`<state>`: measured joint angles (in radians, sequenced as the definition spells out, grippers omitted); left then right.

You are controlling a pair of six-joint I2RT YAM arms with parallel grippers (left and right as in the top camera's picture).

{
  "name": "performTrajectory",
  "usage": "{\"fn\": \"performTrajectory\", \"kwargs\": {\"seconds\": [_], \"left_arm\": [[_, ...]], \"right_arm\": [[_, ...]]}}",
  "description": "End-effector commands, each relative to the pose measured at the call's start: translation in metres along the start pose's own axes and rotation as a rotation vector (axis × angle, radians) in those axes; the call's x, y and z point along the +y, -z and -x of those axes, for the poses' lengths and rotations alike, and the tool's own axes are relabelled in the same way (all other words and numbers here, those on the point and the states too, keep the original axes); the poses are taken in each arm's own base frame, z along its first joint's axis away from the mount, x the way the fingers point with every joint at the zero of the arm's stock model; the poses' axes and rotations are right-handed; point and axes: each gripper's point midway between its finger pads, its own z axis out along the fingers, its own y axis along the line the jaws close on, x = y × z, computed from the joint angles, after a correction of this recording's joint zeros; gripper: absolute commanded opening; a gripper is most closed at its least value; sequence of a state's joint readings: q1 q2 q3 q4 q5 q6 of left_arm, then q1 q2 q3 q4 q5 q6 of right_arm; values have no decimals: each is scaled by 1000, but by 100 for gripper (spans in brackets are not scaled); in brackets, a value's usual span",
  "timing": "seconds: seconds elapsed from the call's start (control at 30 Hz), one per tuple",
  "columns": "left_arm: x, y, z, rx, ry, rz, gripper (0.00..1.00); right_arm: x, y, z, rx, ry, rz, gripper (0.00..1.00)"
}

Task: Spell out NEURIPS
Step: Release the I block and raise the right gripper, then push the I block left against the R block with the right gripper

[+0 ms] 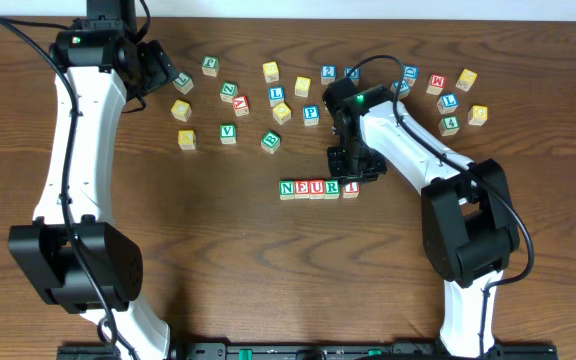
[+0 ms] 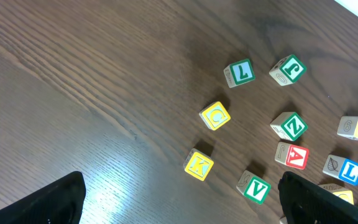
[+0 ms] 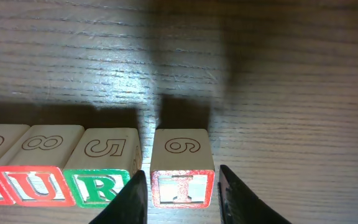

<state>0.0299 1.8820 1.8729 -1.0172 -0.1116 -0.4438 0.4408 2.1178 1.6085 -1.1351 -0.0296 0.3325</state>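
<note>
Right pincer [image 3: 179, 196] is straddling the I block [image 3: 182, 186], jaws slightly open, ending the NEUR row [image 1: 308, 188] in the middle of the table [image 1: 228, 260], R block [image 3: 101, 186] crowding one finger. Left pincer [image 2: 185, 202] is gaping over scattered blocks [image 2: 215, 116] near the far-left corner.

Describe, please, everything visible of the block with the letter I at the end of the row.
The I block is a small light-wood cube. Its upper face carries a red letter I in a red frame; a side face shows an outlined digit that reads as 6. It sits flat on the table, last in the row after the R block, with a thin gap between them. The right gripper straddles it, fingers seemingly just clear of its sides.
</note>
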Motion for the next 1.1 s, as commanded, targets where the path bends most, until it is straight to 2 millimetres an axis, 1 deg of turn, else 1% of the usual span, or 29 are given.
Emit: {"fn": "performTrajectory", "kwargs": {"seconds": [0.0, 0.1, 0.23, 0.3, 0.33, 0.43, 0.5, 0.63, 0.87, 0.97, 1.0, 1.07], "left_arm": [[3, -5, -2, 7, -7, 19, 98], [3, -5, -2, 7, -7, 19, 98], [3, -5, -1, 7, -7, 20, 98], [3, -5, -1, 7, -7, 20, 97], [3, -5, -1, 7, -7, 20, 98], [3, -5, -1, 7, -7, 20, 98], [3, -5, -1, 7, -7, 20, 98], [3, -5, -1, 7, -7, 20, 98], [3, -5, -2, 8, -7, 19, 98], [3, -5, -1, 7, -7, 20, 98], [3, -5, -2, 7, -7, 19, 98], [3, -5, -1, 7, -7, 20, 98]], "right_arm": [[4, 3, -3, -1, 4, 16, 35], [8, 6, -3, -4, 4, 36, 37], [8, 16, -1, -30, 4, 44, 42], [9, 26, 1, -60, 5, 55, 48], [9, 29, 1, -70, 6, 59, 49], [9, 40, 3, -100, 4, 69, 52], [6, 49, 5, -123, -3, 77, 52], [-4, 57, 6, -135, -28, 75, 45], [-36, 54, 3, -100, -128, 44, 34], [-46, 48, 0, -80, -154, 40, 31], [-50, 40, -4, -61, -163, 35, 27], [-52, 31, -9, -43, -166, 29, 25]]}}
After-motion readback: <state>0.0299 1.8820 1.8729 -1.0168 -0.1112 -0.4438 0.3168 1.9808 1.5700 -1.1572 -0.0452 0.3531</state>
